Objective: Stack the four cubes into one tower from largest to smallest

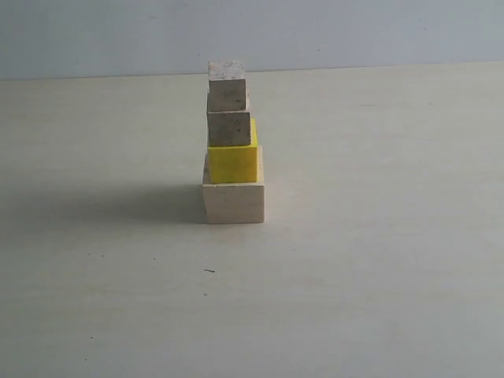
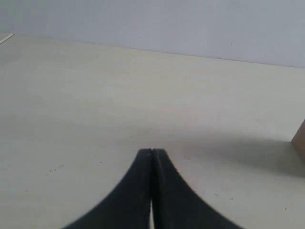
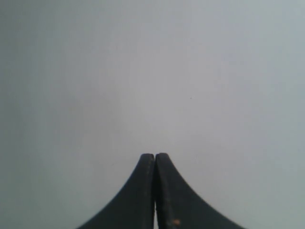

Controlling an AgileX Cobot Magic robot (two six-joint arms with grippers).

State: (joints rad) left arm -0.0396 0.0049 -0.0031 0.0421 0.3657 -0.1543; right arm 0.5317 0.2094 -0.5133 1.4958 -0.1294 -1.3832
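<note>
On the table (image 1: 378, 276), wide tabletop open on every side, the tower (image 1: 231, 142) stood: large cube (image 1: 234, 202), yellow cube (image 1: 234, 164), medium cube (image 1: 229, 128), small cube (image 1: 227, 93), edges slightly stepped. My left gripper (image 2: 151, 151) and right gripper (image 3: 155, 155) were pressed together, pinching nothing.

Soft, even light fills the exterior view, which looks a little washed out and faintly grainy. The tower (image 1: 231, 146) throws a wide, blurred shadow leftward across the table (image 1: 378, 236), so the light comes from the right. Its yellow cube (image 1: 234, 163) looks bright and saturated, while the near faces of the two upper cubes are grey and dull. In the wrist views the left pincer (image 2: 151, 151) and right pincer (image 3: 155, 155) are black, soft-edged silhouettes, too close for focus. The right wrist view darkens toward one side.
</note>
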